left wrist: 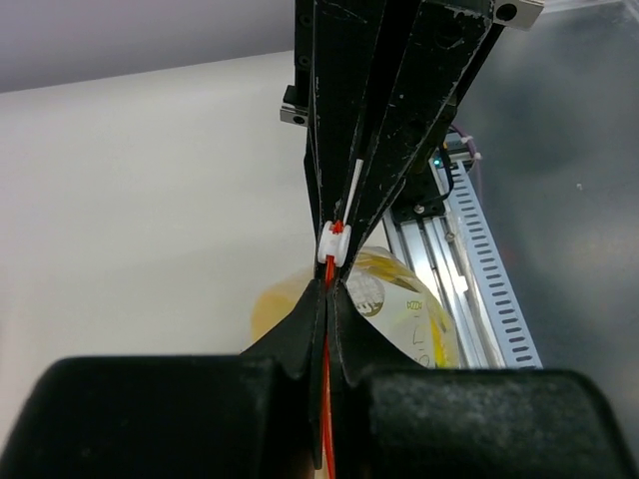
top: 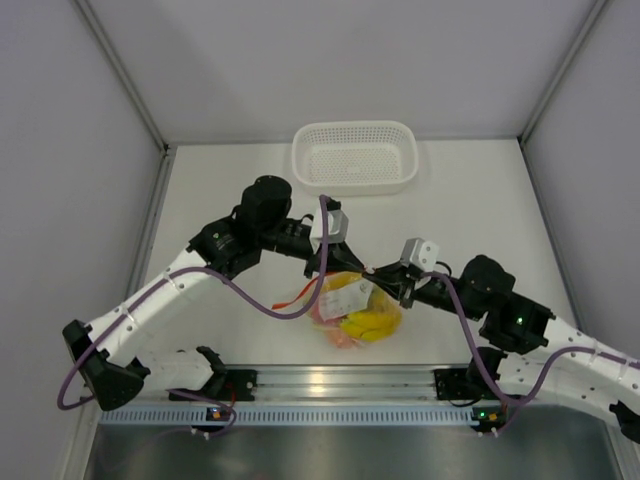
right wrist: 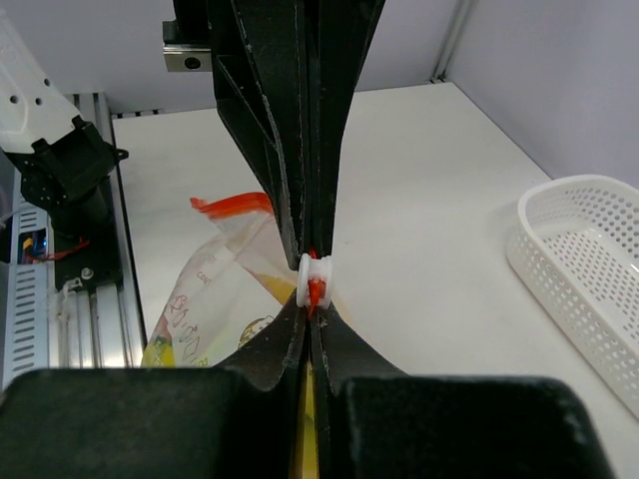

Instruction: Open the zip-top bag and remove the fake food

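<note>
The zip-top bag (top: 350, 298) hangs just above the table between both grippers, its orange-red zip strip (left wrist: 326, 379) on top with a white slider (right wrist: 315, 277). Inside are yellow bananas (top: 370, 323) and something pink-orange (top: 338, 338). My left gripper (top: 328, 265) is shut on the zip strip; in the left wrist view (left wrist: 328, 289) the strip runs between its closed fingers. My right gripper (top: 383, 283) is shut on the slider's pull tab from the opposite side (right wrist: 313, 304). The slider sits between the two pairs of fingertips. The bag also shows in the wrist views (left wrist: 404, 299) (right wrist: 210, 289).
A white perforated basket (top: 355, 155) stands at the back of the table and shows at the right of the right wrist view (right wrist: 589, 279). A metal rail (top: 340, 380) runs along the near edge under the arm bases. Grey walls enclose the table.
</note>
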